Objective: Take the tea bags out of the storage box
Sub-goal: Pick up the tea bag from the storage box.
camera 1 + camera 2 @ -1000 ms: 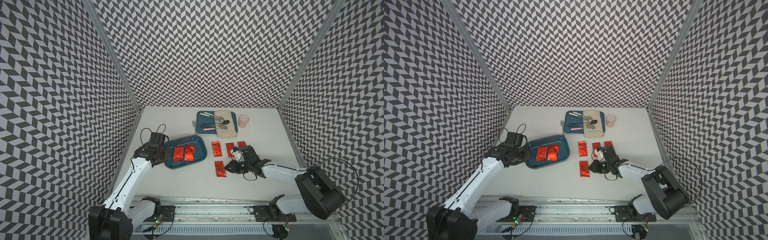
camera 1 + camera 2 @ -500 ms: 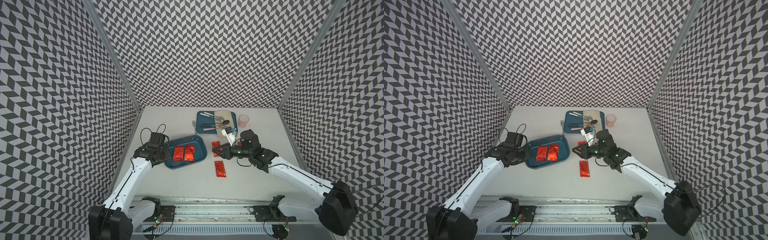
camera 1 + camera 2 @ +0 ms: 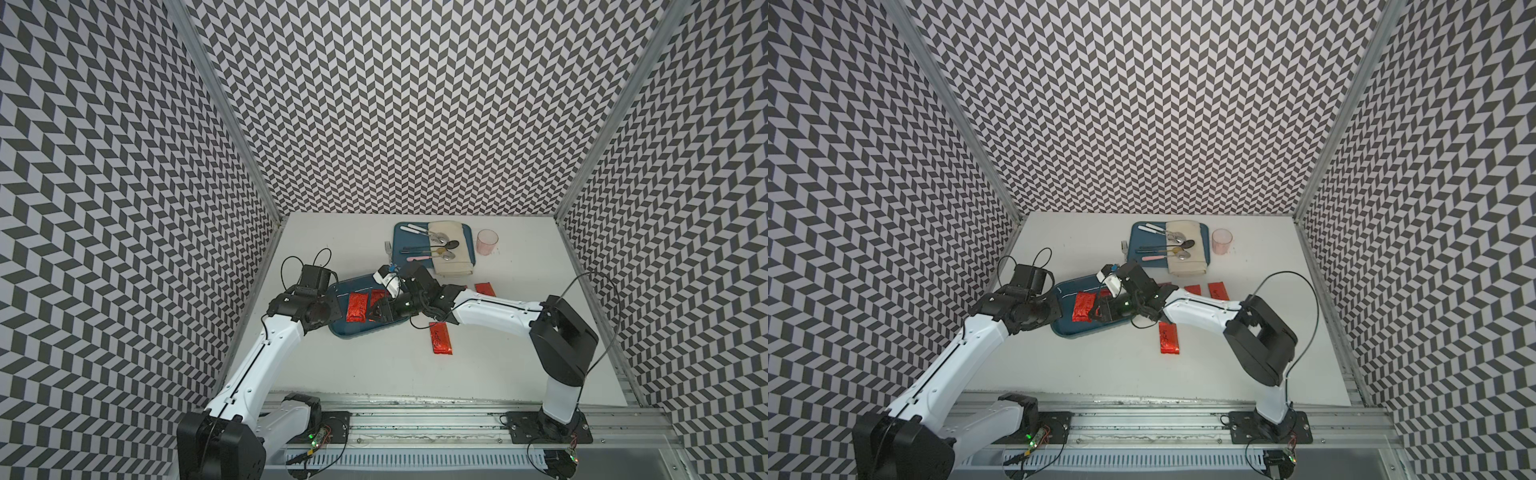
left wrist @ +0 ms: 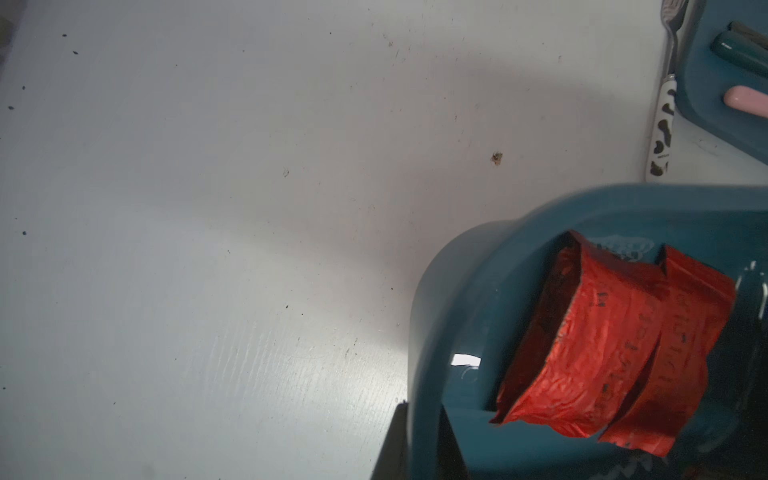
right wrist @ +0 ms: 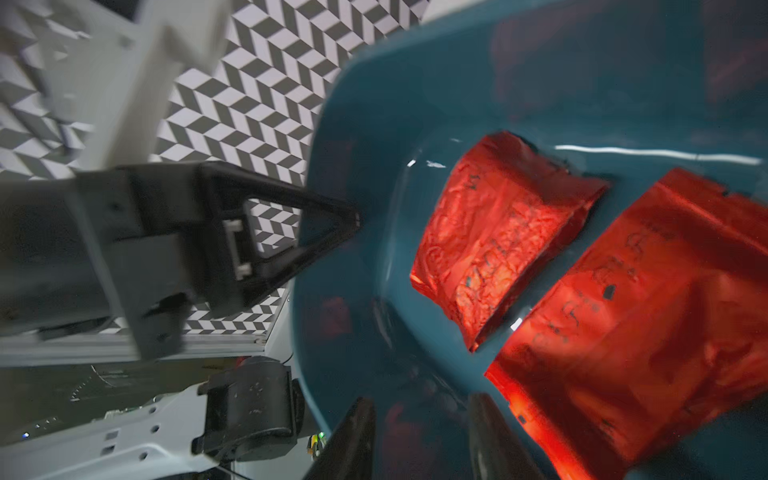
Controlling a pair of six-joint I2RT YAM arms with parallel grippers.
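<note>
The white table (image 3: 374,374) carries the storage box (image 3: 359,332), a dark teal shallow bin with rounded corners and raised glossy walls, set left of centre. Its left rim is pinched by the closed left gripper (image 3: 329,309). The right gripper (image 5: 422,399) is held over the box interior, its jaws spread with nothing between them. Two tea bags (image 4: 602,345) lie flat, side by side, inside the box. They are crinkled, shiny red-orange foil rectangles. Four more tea bags (image 3: 1169,337) are laid on the table to the right of the box. Dark print is carried along each foil face but cannot be read.
</note>
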